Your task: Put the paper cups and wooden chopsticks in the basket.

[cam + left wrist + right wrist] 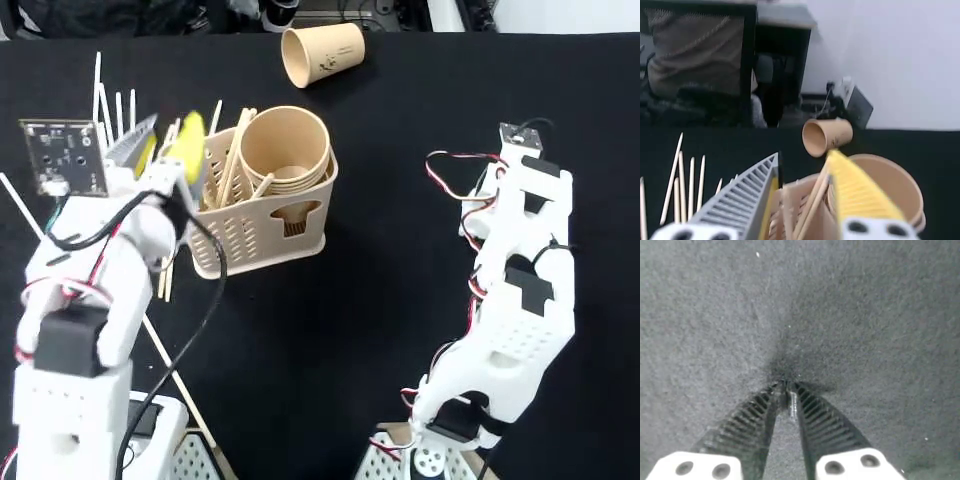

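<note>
Paper cups (285, 150) stand stacked in the basket (262, 240) beside chopsticks (232, 152); another cup (322, 54) lies on the tabletop (400, 130) behind. My left hand (165, 142) hangs spread above the basket, my right hand (788, 392) pinched together.

Beige is seen on the slotted basket (262, 238), tan on the paper cups (285, 148), black on the tablecloth (400, 300); the left gripper (804, 156) fingers (855, 195) are coloured yellow and grey.

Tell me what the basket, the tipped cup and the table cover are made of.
Basket: likely moulded plastic, matte beige, slotted walls. Cup: probably paper, matte tan, rolled rim. Table cover: black felt-like cloth, fuzzy grain up close.
</note>
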Robot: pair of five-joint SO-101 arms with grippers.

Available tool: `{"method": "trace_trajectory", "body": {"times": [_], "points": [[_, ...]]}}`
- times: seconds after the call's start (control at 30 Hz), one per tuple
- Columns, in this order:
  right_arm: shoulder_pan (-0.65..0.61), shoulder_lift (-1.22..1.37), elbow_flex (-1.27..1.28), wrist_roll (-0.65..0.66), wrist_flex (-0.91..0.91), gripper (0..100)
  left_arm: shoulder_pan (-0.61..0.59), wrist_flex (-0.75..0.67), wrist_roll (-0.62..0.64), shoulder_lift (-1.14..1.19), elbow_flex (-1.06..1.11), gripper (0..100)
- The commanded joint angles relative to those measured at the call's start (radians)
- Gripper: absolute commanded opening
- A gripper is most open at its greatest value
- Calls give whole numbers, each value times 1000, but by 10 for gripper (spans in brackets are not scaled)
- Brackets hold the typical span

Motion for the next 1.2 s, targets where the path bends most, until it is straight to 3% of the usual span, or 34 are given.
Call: {"method": "trace_trajectory", "body": {"times": [0.0, 0.13, 0.23, 0.3, 0.53, 0.87, 1.0, 1.17], "points": [[-8, -22, 5, 9, -5, 12, -53, 230, -6, -31, -136, 259], [-8, -22, 5, 9, -5, 12, -236, 427, 92, 18, -189, 257], [-8, -22, 5, 9, -5, 12, -392, 548, 78, 109, -173, 257], [-8, -22, 5, 9, -5, 12, -458, 557, 26, 187, -110, 257], [-8, -22, 5, 9, -3, 12, -469, 384, -63, 551, 119, 257], [-6, -22, 5, 9, -3, 12, -466, 161, -11, 1010, 125, 252], [-6, -22, 5, 9, -3, 12, -469, 175, -11, 1089, 91, 248], [-6, -22, 5, 11, -3, 12, -463, 169, -18, 1100, 74, 56]]}}
